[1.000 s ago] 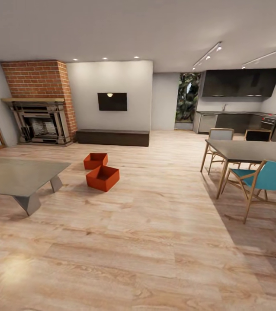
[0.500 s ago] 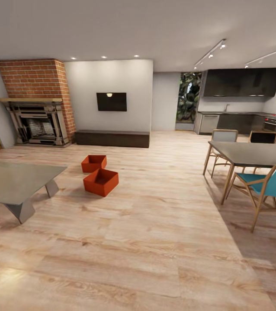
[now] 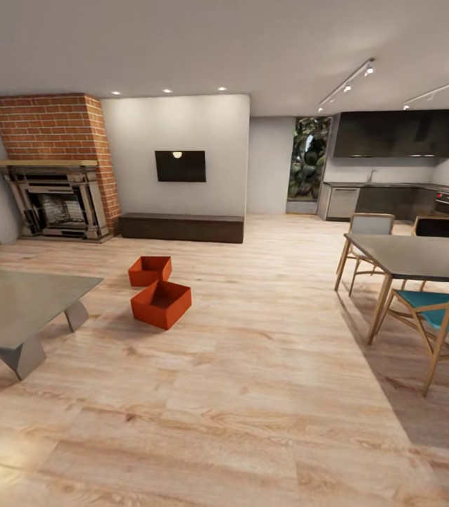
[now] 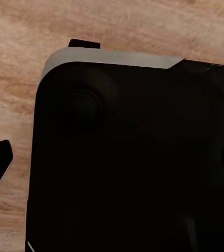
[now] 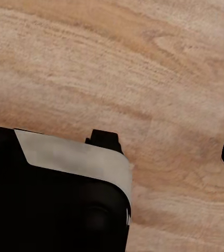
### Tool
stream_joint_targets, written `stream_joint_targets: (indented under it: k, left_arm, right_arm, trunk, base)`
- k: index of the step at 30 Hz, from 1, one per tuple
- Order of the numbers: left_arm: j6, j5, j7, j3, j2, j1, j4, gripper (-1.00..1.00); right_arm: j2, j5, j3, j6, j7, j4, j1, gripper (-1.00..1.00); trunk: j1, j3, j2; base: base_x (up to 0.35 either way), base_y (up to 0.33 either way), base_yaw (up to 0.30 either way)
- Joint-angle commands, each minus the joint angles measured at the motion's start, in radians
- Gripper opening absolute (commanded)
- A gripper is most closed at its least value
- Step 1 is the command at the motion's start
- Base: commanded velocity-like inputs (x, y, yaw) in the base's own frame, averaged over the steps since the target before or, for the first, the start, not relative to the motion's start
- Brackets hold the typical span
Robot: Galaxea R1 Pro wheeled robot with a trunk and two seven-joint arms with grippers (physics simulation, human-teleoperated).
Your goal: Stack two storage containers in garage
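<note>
Ahead of you in the head view, the two storage containers sit on the light wood plank floor [image 3: 253,394] of the living room, well away from you and left of centre. The nearer container [image 3: 161,304] is turned at an angle, one corner toward you; the farther container [image 3: 150,270] lies just behind it, corner to corner, so close you cannot tell whether they touch. Both are upright, open side up. To their left stands the grey low table [image 3: 13,303], its near edge closer to you than either bin. Behind them along the far wall are the brick fireplace [image 3: 52,169], a dark low bench [image 3: 180,227] and a wall-mounted screen [image 3: 181,165]. On your right are the dining table [image 3: 414,255] and a teal chair [image 3: 439,317], with the dark kitchen units [image 3: 393,201] beyond. Each wrist view looks down at plank flooring past a black, grey-edged body of the robot [image 4: 133,157], with dark finger tips at the picture edges. From these views you cannot tell how wide either gripper stands.
</note>
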Motion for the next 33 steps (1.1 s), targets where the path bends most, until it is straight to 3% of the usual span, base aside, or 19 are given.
stream_joint_targets:
  k: [1, 33]
  left_arm:
    - [-0.002, 0.008, -0.001, 0.001, 0.000, 0.000, 0.000, 1.00]
    - [-0.004, 0.008, -0.001, 0.002, 0.000, 0.000, 0.000, 1.00]
  right_arm:
    - [0.000, -0.008, 0.009, -0.002, -0.003, 0.000, 0.000, 1.00]
    - [0.000, -0.006, 0.010, 0.000, -0.003, 0.000, 0.000, 1.00]
  trunk:
    - [0.001, -0.001, 0.000]
    - [0.001, -0.001, 0.000]
  base:
    - [0.322, 0.000, 0.000]
    - [0.322, 0.000, 0.000]
